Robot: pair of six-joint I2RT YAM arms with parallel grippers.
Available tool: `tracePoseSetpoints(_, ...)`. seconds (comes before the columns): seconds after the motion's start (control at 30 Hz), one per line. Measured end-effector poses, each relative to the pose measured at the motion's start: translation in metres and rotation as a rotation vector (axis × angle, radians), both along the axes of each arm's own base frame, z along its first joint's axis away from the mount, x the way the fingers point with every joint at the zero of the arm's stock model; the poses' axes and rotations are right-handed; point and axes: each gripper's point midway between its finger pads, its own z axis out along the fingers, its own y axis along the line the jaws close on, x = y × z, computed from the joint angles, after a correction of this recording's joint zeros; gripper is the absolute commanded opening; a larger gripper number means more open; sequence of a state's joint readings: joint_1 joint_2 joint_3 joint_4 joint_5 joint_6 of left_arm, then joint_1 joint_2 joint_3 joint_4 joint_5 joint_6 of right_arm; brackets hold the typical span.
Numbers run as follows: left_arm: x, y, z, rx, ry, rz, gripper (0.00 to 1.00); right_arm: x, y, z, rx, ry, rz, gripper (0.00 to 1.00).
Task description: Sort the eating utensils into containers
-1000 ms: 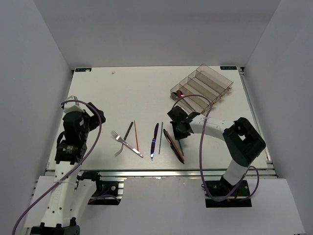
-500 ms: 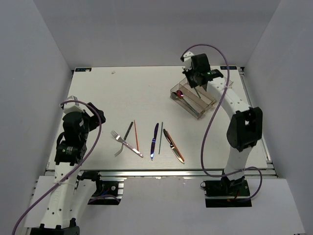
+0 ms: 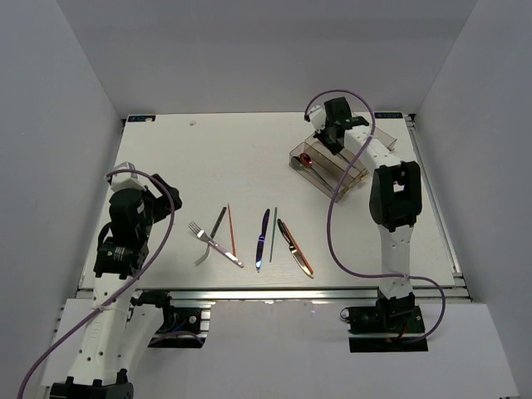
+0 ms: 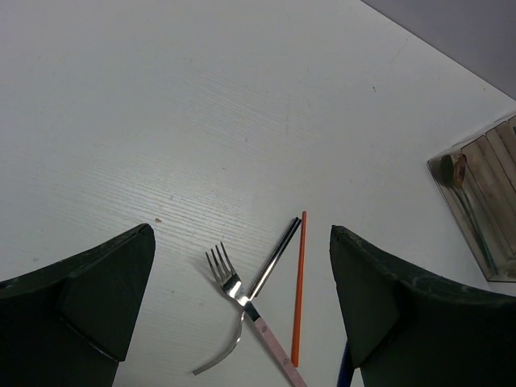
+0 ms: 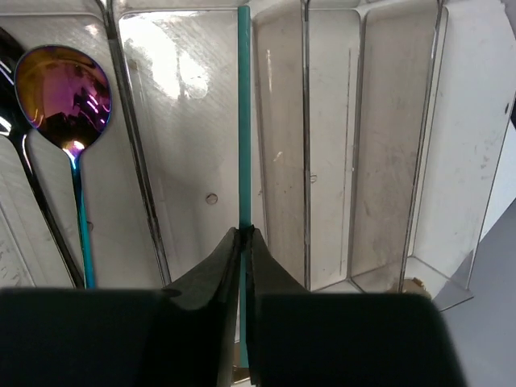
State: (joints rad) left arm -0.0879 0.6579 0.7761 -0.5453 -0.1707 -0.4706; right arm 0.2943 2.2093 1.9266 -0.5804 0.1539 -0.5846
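Held green chopstick [image 5: 243, 121] over tray [image 5: 387, 161]; spoon [image 5: 60, 89] alongside.

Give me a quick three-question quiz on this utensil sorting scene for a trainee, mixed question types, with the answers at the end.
1. True or false: the right pincer is shut on a teal chopstick over the tray.
2. In the right wrist view, what lies in the compartment left of that chopstick? A. a knife B. a spoon C. nothing
3. Fill in: the left pincer hovers ____ above the fork.
Key: 1 true; 2 B; 3 open.
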Motion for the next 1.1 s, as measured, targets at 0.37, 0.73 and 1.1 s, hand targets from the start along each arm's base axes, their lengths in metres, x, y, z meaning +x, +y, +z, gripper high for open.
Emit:
tracePoseSetpoints(0.37,0.001,0.0,-0.003,0.001,0.012,0.0,0.98,-0.004,0.002,0.01,0.043,-0.008,-0.05,0.56)
tracePoseSetpoints(0.73,0.001,0.0,-0.003,0.002,0.012,0.002,0.98,-0.159,0.101,0.078,0.444,-0.028,-0.098,0.89)
tracePoseSetpoints(1.1,0.001,0.001,-0.003,0.004,0.012,0.007,0.98,-0.284,0.104,-0.021,0.463,0.218,-0.235,0.67)
